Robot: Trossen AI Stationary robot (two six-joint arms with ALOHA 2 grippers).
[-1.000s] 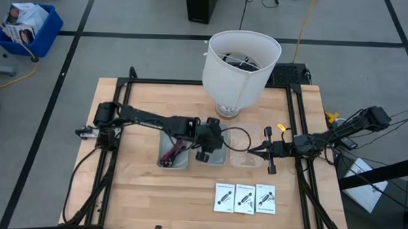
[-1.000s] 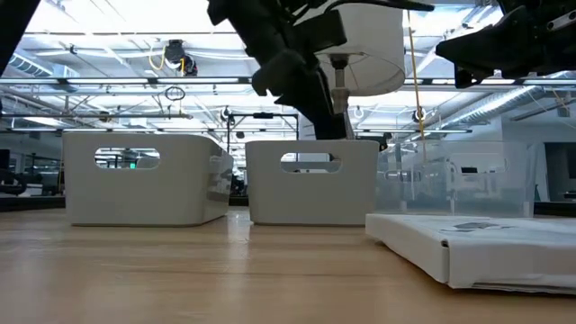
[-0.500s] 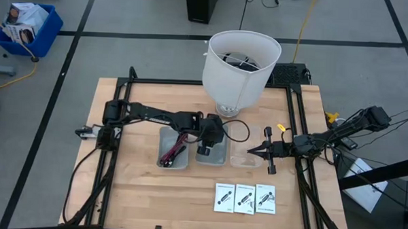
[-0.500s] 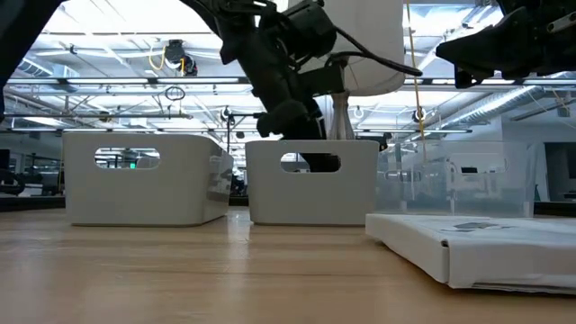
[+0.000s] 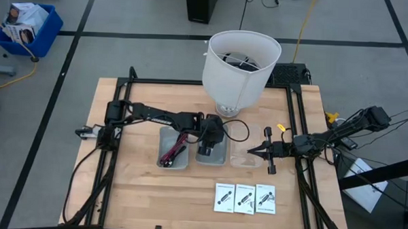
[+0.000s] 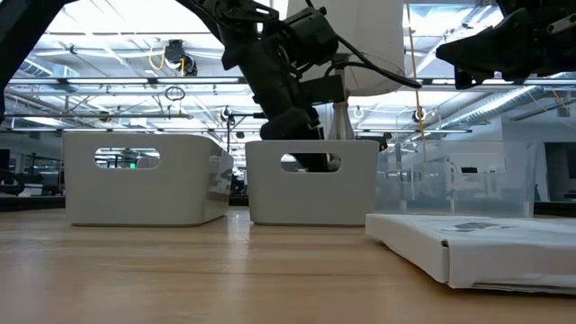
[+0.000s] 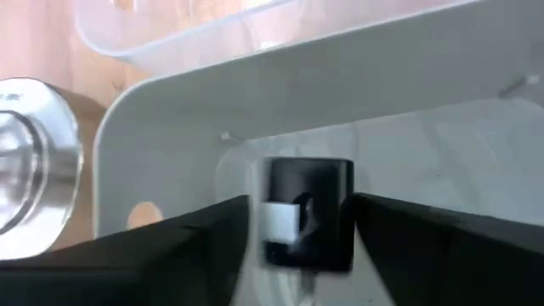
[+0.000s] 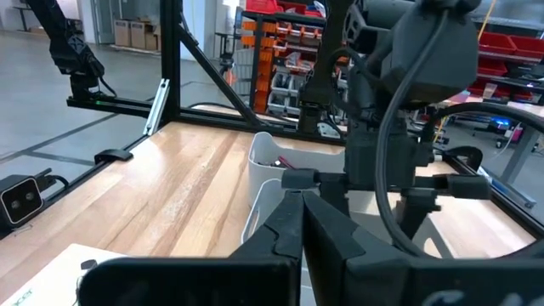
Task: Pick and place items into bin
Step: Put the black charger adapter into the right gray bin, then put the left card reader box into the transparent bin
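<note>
My left gripper reaches down into the middle grey bin, open around a tiny black cube with a white patch on one side. In the low view the gripper dips behind the bin's wall. The left grey bin holds a coiled dark-red cable. Three white card packets lie flat near the front edge. My right gripper is shut and empty, hovering by the clear bin. My left gripper is opening, with the black cube between its two fingers. The fingers come from above, slanting down into the middle bin. The cube sits inside the bin's walls; whether it rests on the bin's floor I cannot tell.
A big white lampshade stands on its metal base at the far edge behind the bins. A black frame runs along the table's left and right sides. Bare wood lies at the near left.
My left gripper has moved down and a little toward the far edge, from above the bins into the middle grey bin. In the last half second it has barely moved.
</note>
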